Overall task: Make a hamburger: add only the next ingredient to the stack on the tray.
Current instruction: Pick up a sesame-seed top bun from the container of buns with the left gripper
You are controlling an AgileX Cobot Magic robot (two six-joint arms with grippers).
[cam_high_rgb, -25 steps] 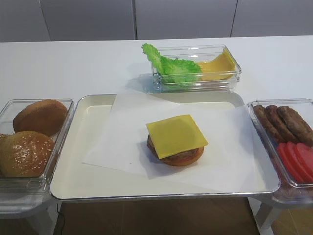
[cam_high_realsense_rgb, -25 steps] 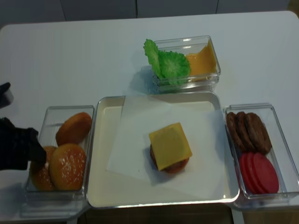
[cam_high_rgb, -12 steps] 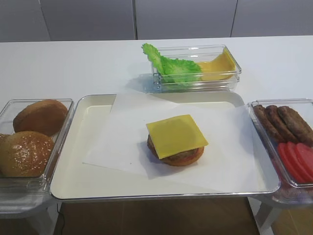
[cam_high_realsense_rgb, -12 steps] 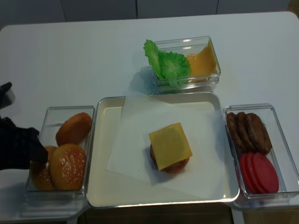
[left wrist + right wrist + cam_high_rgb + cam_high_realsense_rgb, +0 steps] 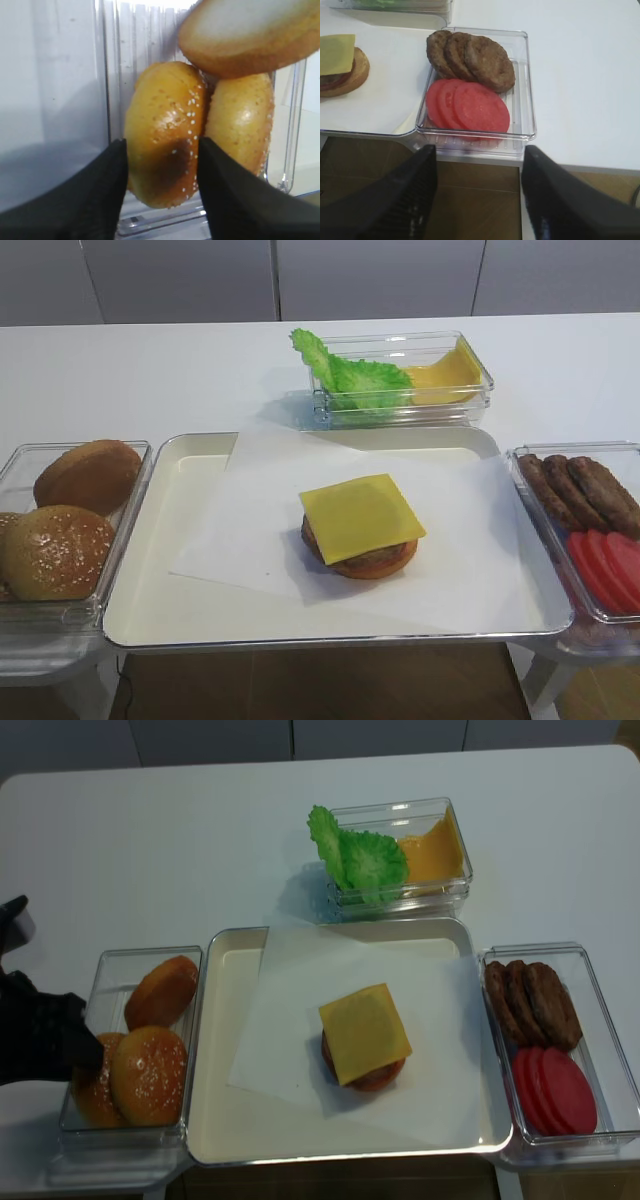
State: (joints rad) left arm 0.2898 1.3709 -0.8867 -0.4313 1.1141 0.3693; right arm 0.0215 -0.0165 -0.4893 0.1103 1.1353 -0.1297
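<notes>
The stack (image 5: 360, 525) of bun base, patty and square yellow cheese sits mid-tray on white paper, with its edge in the right wrist view (image 5: 337, 65). The cream tray (image 5: 180, 590) has a metal rim. The left wrist view has my left gripper (image 5: 162, 150) with both fingers pressed against a sesame-seeded bun top (image 5: 167, 135) standing on edge in the clear bun container (image 5: 195, 1020). From above, that gripper (image 5: 80, 1055) partly covers this bun (image 5: 92, 1095). My right gripper (image 5: 479, 155) is open and empty, off the table's near edge.
A second sesame bun top (image 5: 57, 552) and a smooth bun half (image 5: 88, 476) share the bun container. Patties (image 5: 470, 55) and tomato slices (image 5: 467, 105) fill the right container. Lettuce (image 5: 350, 375) and cheese slices (image 5: 445, 375) sit in the far container.
The left jaws have closed in on the sesame bun. The buns in the left container have shifted slightly to the right. The stack and the right side are unchanged.
</notes>
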